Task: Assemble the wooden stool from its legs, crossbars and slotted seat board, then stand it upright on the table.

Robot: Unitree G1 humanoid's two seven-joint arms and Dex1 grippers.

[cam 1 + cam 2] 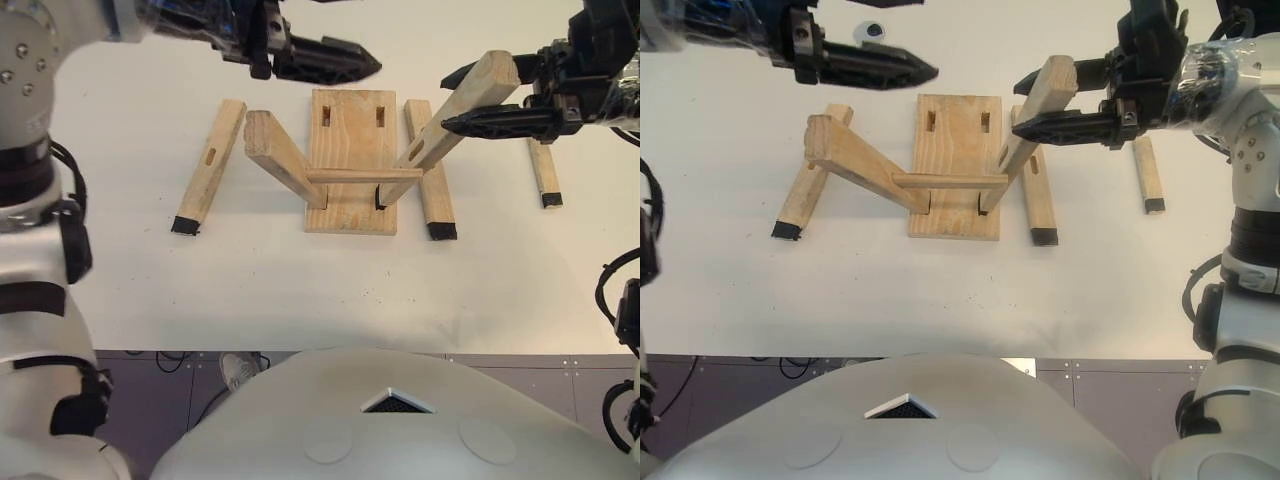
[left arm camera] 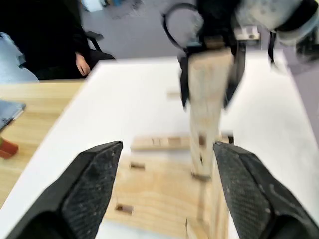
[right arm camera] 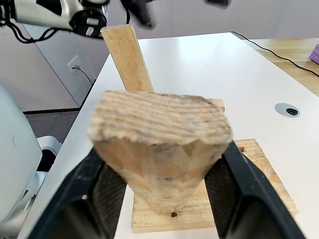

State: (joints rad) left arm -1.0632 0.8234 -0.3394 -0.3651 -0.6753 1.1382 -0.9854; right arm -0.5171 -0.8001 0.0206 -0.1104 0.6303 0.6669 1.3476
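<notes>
The slotted seat board (image 1: 350,120) lies flat mid-table. Two legs stand tilted in its near slots, joined by a thin crossbar (image 1: 365,175). My right gripper (image 1: 447,100) is shut on the top of the right standing leg (image 1: 430,150); that leg's end grain (image 3: 159,134) sits between its pads. The left standing leg (image 1: 283,155) leans outward, untouched. My left gripper (image 2: 168,149) hovers open and holds nothing, above the table beyond the board's far edge. A loose leg (image 1: 208,165) lies left of the board and another (image 1: 428,185) against its right side.
A shorter stick with a black tip (image 1: 545,172) lies further right, under my right arm. The white table's near edge (image 1: 300,348) runs across the front. A person's hand (image 2: 79,62) rests off the table's far side beside a wooden desk (image 2: 30,124).
</notes>
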